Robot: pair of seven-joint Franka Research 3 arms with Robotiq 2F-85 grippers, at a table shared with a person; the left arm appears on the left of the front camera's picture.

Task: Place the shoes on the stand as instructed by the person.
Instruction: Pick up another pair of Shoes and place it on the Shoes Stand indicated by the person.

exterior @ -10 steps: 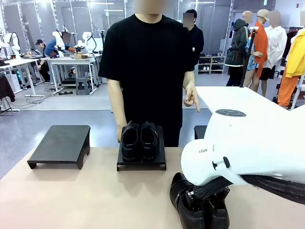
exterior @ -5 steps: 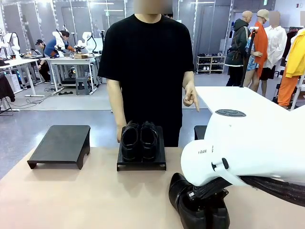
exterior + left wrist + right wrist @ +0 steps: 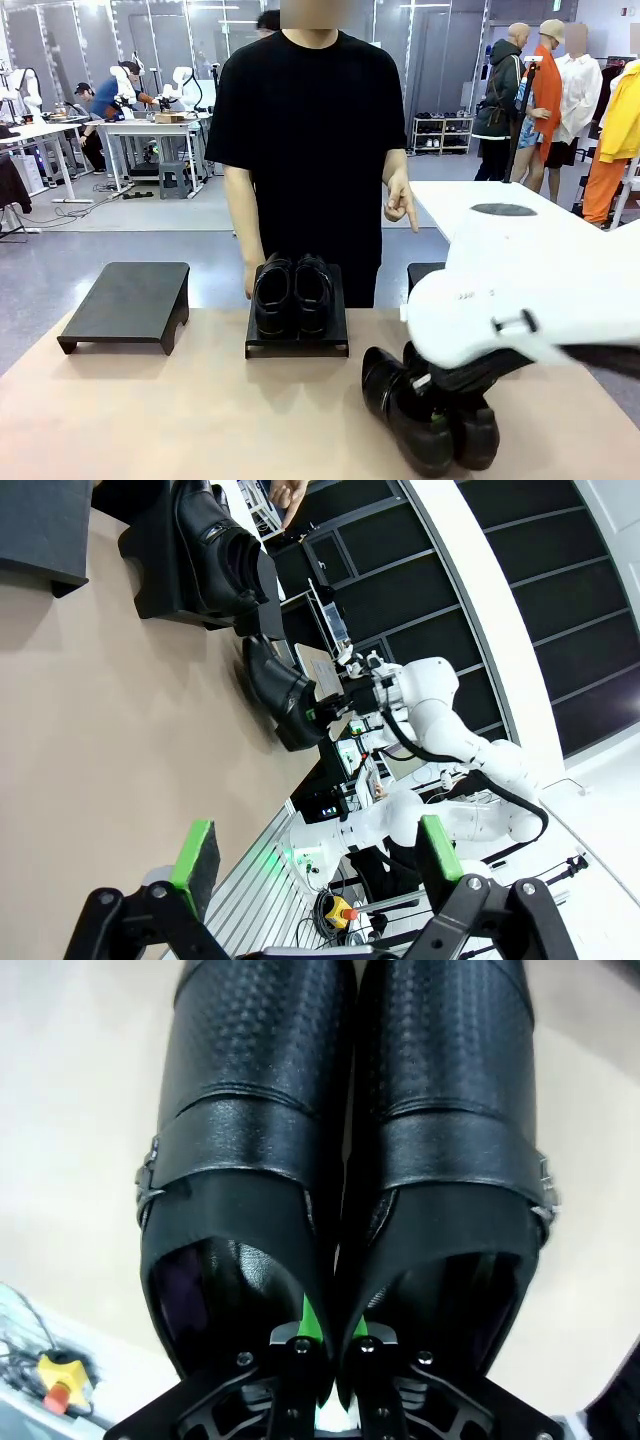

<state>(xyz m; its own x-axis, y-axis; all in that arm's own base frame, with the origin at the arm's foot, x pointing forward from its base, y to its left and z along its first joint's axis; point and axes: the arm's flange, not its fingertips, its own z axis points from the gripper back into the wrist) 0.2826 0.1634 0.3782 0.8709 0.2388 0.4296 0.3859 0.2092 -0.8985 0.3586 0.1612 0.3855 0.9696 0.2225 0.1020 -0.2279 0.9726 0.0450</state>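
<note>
Green pads nipped close at the right gripper: jaws drawn narrow, pinching together the two inner walls of a pair of glossy black dress shoes, one finger down inside each opening, just behind the straps and their small metal buckles. From the front, same gripper tucked under the white right arm, clamped into that pair at the near right of the beige table, rounded heels nearest the camera; no telling whether soles touching the tabletop or just clear of it. Over on the other side, left gripper spread wide, green pads holding nothing, hanging above the table well apart from the shoes. Farther back, second pair of the same black shoes side by side on the middle stand, a low black platform at the far edge. Well apart to its left, left stand of the same make, and a corner of a third stand just visible behind the right arm. Beyond the table, person in a black T-shirt, facing the robot, one hand held out at the side with index finger pointing downward, above that third stand's side of the table.
</note>
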